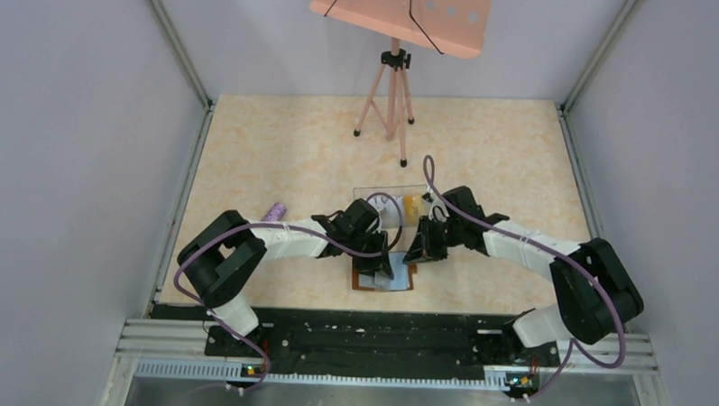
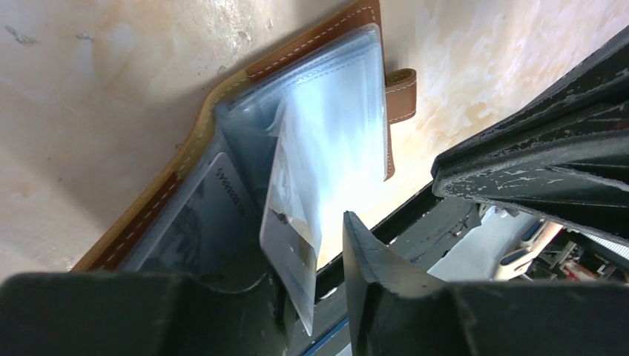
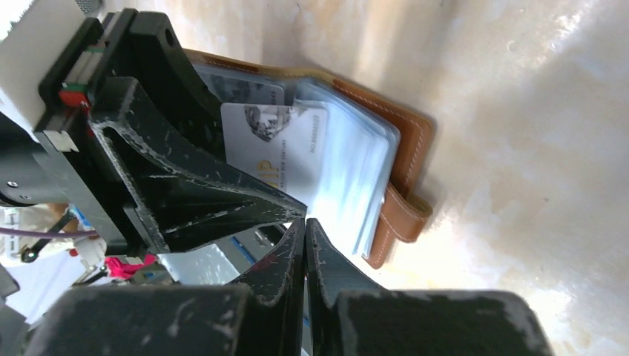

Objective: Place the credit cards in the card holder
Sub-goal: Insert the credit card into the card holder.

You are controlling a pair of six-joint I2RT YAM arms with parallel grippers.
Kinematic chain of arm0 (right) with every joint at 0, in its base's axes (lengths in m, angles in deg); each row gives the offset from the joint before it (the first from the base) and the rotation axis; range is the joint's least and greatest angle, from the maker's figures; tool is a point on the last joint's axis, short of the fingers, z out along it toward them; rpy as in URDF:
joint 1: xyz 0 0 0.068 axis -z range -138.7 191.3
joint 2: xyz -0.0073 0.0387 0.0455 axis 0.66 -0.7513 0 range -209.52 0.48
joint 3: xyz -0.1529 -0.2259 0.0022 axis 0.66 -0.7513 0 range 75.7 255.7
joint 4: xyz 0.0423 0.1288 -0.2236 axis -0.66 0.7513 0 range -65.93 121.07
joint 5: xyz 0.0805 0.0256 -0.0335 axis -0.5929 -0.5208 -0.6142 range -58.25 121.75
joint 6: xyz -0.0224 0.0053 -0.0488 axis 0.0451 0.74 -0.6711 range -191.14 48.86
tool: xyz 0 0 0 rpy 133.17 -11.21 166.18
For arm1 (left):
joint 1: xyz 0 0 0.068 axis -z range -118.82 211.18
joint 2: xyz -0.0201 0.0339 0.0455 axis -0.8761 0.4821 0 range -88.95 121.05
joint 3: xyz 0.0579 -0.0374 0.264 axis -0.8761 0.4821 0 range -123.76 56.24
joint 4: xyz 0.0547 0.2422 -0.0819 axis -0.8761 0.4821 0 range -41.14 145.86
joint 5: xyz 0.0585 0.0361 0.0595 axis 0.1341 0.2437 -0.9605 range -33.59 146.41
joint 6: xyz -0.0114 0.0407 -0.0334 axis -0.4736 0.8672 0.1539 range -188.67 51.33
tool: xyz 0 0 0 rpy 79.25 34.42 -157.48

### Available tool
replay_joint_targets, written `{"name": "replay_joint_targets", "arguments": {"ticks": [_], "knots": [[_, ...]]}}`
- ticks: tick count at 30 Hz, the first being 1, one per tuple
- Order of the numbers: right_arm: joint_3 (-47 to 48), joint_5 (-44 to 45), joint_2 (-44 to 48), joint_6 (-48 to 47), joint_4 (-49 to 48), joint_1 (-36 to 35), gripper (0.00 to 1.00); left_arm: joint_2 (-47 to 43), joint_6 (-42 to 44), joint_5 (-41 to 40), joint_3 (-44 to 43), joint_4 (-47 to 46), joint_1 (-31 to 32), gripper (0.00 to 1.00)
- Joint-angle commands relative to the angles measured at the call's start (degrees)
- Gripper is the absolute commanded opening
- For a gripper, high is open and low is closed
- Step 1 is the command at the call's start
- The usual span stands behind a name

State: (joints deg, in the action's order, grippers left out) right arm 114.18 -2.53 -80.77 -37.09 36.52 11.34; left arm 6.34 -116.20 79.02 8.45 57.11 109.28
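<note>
A: Where is the holder (image 1: 391,278) found?

B: It is laid open close to the near edge of the table (image 1: 277,146), about midway along it, with both grippers brought down over it.

A: How is the left gripper (image 2: 304,256) set?

B: Its jaws are parted, and a pale card (image 2: 297,215) is seen standing up between them without being pinched. The card is judged to be meant for a pocket.

A: And the right gripper (image 3: 305,226)?

B: It is closed tight, and nothing can be made out between its tips. They are placed just beside the free edge of the sleeves. A push on a card seems intended, though this cannot be confirmed.

A: Are cards housed already?

B: A pale card (image 3: 273,148) is seen among the sleeves, with another partly hidden behind it. Whether it is fully seated cannot be told. In the clear box (image 1: 365,191), set just beyond the holder, orange cards (image 1: 414,205) are kept.

A: What is in the way?

B: The grippers are crowded together over the holder, so each one's reach is limited by the other, and the springy sleeves may be expected to flop shut. A purple object (image 1: 275,211) lies toward the left edge and a tripod (image 1: 392,96) by the far edge. Neither is near the work.
</note>
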Motion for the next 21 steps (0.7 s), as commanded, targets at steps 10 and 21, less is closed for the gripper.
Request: {"name": "replay_joint_targets", "arguments": {"ticks": [10,21], "knots": [[2.71,-7.00,-12.20,4.57,-15.46,-1.99,0.00,0.01,1.83,0.93,-1.77,0.39,0.24,0.28],[1.77,-1.43,-16.91,3.78,-13.88,-5.90,0.00,-0.82,5.13,-2.35,-6.01,9.20,0.68,0.41]]}}
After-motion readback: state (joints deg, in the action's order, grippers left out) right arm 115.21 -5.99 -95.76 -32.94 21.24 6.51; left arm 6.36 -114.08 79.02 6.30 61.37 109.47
